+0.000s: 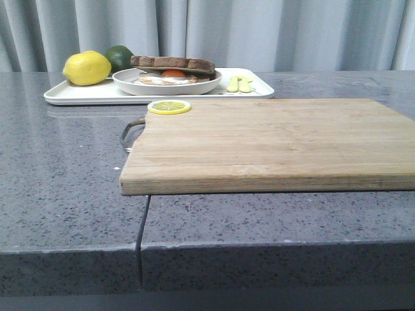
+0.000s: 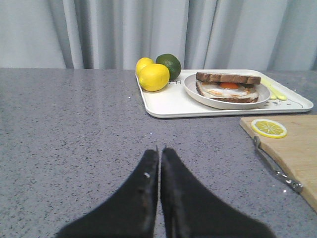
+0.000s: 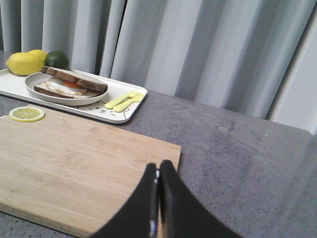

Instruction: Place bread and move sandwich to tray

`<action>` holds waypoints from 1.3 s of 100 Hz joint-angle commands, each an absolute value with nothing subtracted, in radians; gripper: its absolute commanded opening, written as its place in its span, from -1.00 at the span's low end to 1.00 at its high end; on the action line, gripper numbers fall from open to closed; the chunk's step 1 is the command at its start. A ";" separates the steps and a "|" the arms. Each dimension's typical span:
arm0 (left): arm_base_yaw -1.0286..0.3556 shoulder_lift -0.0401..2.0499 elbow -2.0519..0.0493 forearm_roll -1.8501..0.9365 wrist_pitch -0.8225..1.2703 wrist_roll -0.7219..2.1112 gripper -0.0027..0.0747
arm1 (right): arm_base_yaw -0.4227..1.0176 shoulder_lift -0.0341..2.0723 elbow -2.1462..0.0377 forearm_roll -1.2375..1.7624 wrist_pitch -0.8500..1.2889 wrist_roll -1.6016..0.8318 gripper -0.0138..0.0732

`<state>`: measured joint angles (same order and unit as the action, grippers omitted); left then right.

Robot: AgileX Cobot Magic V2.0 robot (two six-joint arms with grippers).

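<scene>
Judging from the sandwich, capped with bread on its plate already set on the tray, the task is taken as done, both the left gripper and right gripper being closed, empty and clear, so only retreat is called for.

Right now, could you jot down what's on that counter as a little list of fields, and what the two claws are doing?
sandwich: fried egg between brown-crusted slices, on a white plate
plate position: on the tray
fruit: two lemons and a lime on the tray's far end from the cutlery
cutlery: small yellow fork and spoon on the tray
cutting board: bare except a lemon slice at one corner
left gripper: shut, empty, above the counter
right gripper: shut, empty, near the board's edge
</scene>
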<state>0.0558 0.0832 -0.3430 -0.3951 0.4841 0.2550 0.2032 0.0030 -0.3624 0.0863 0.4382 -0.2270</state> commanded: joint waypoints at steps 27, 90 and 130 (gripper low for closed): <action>0.048 -0.002 -0.208 -0.034 0.300 0.029 -0.98 | 0.199 0.016 -0.383 0.077 0.359 -0.228 -0.95; -0.009 -0.038 0.013 0.102 0.096 -0.111 -0.98 | 0.199 0.016 -0.383 0.077 0.359 -0.228 -0.95; -0.009 -0.038 0.018 0.090 0.098 -0.111 -0.98 | 0.199 0.016 -0.383 0.077 0.359 -0.228 -0.95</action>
